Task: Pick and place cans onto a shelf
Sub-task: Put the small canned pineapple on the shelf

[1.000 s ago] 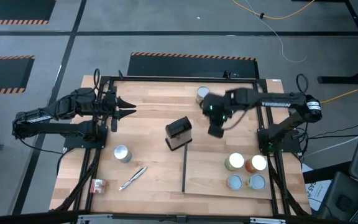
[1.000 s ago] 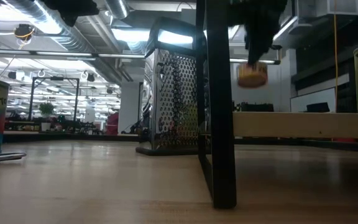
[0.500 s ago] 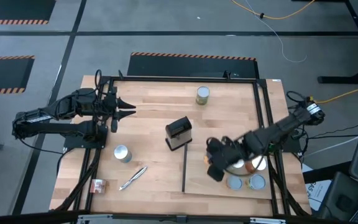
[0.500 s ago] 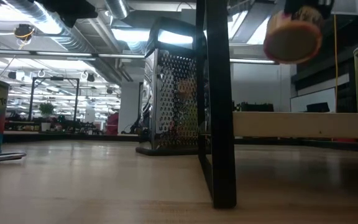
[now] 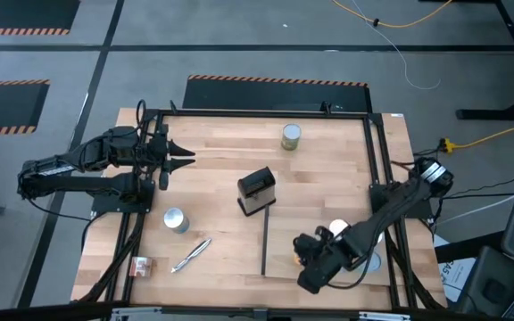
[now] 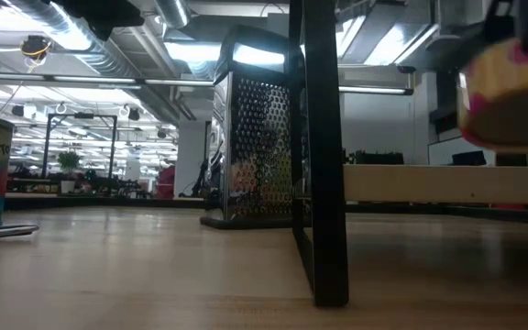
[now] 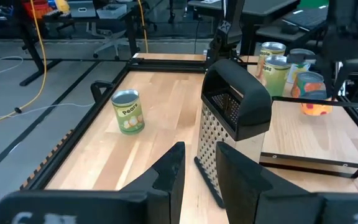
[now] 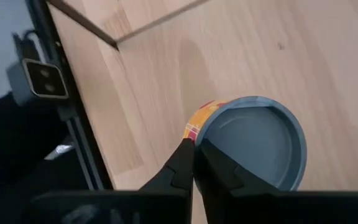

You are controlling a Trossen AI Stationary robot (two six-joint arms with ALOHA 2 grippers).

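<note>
My right gripper [image 5: 315, 263] is shut on a can with a yellow and orange-red label [image 8: 253, 144], over the near part of the shelf [image 5: 284, 254], a pale panel with a black bar [image 5: 265, 241]. The held can shows in the low view [image 6: 511, 101] and the left wrist view [image 7: 316, 102]. Other cans stand on the shelf [image 5: 338, 230], partly hidden by the arm. One can [image 5: 291, 135] stands at the table's far side, one [image 5: 176, 220] at the left, and one [image 5: 139, 266] lies near the front left corner. My left gripper [image 5: 186, 160] waits at the left, slightly open and empty. My right gripper has its two fingertips [image 8: 185, 163] closed at the rim of the can's grey-blue top [image 8: 199, 142], on one side of the can. The fingers come from above. The can hangs below them, lifted clear of the shelf and a little tilted [image 6: 511, 101].
A black-topped metal grater [image 5: 257, 192] stands mid-table beside the shelf's far left corner. A thin silver pen-like tool [image 5: 191, 254] lies at the front left. Black frame rails [image 5: 377, 178] run along the table's edges.
My right gripper has swung with the can from the far middle of the table, beside the far can, toward the near edge, and now hangs over the shelf's near part. The can has stayed in the hold, clear of the table.
</note>
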